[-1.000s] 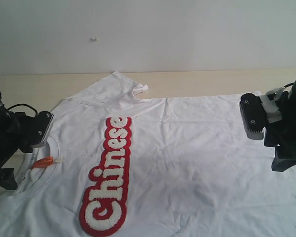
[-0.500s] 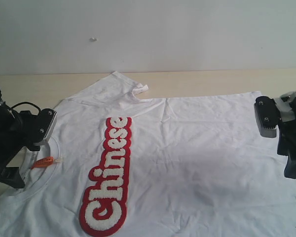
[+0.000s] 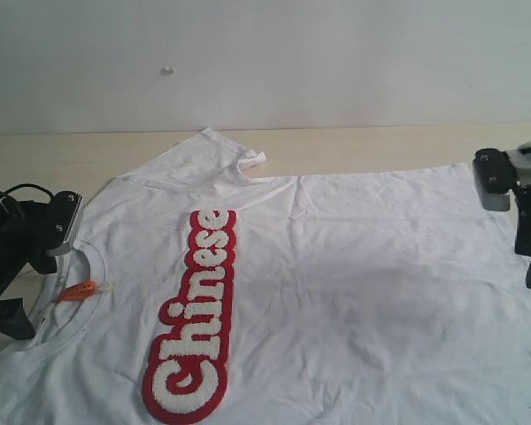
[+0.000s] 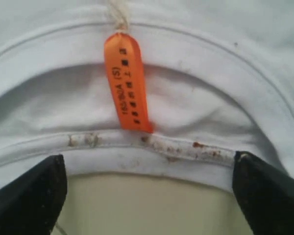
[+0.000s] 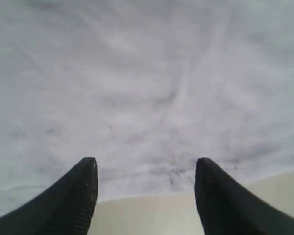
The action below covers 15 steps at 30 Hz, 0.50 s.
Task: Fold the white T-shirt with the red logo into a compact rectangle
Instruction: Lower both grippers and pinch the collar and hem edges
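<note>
The white T-shirt (image 3: pixel 354 283) lies spread flat on the table, collar to the left and hem to the right. Its red logo (image 3: pixel 195 310) faces up on the chest. At the collar, my left gripper (image 3: pixel 60 232) stands open with nothing between its fingers. In the left wrist view the ribbed collar (image 4: pixel 186 154) and the orange tag (image 4: pixel 129 83) lie just ahead of the open left gripper (image 4: pixel 148 159). My right gripper (image 3: pixel 497 177) hovers open at the hem edge. The right wrist view shows the right gripper (image 5: pixel 147 164) over the hem (image 5: pixel 147 122), empty.
The pale wooden table (image 3: pixel 380 146) shows bare behind the shirt and runs to a white wall (image 3: pixel 336 62). One sleeve (image 3: pixel 214 155) points toward that wall. Bare tabletop (image 4: pixel 147 210) lies under the left gripper.
The left gripper has stayed at the collar, and the right gripper moved right and up to the hem edge. The shirt has not moved.
</note>
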Motion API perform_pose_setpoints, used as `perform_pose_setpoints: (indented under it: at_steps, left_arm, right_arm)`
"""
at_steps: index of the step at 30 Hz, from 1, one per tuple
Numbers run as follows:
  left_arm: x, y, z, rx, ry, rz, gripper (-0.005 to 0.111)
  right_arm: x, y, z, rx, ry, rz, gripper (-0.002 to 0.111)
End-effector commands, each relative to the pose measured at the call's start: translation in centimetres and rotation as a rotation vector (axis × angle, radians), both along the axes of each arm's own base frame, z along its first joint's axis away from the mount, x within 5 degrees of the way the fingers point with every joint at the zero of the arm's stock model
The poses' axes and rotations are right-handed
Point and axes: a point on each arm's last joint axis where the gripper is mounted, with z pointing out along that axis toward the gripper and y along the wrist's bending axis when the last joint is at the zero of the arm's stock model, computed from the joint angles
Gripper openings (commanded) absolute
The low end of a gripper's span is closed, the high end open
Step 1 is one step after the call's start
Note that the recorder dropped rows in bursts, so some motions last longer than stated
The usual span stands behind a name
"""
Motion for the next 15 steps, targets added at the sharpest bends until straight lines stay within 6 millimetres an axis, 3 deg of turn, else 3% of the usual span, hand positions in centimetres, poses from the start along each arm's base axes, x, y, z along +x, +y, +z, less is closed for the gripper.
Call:
perform_pose_setpoints:
  at_steps: [1,5,11,15]
  left_arm:
    - [0.0,0.0,-1.0,-0.011,0.035,0.007,0.088]
    - [0.1,-0.1,-1.1,-0.011,0.040,0.007,0.088]
    - [0.1,-0.1,-1.1,-0.011,0.038,0.007,0.088]
    - [0.1,-0.1,-1.1,-0.011,0.036,0.007,0.088]
  right_arm:
    - [0.5,-1.7,0.5,-0.050,-0.070,0.039,0.057]
    - [1.4,-2.3,0.0,-0.107,-0.148,0.081,0.057]
    - [1.6,-2.5,-3.2,-0.092,-0.056,0.102,0.057]
    - [1.7,-2.6,-4.0,-0.101,-0.046,0.113,0.057]
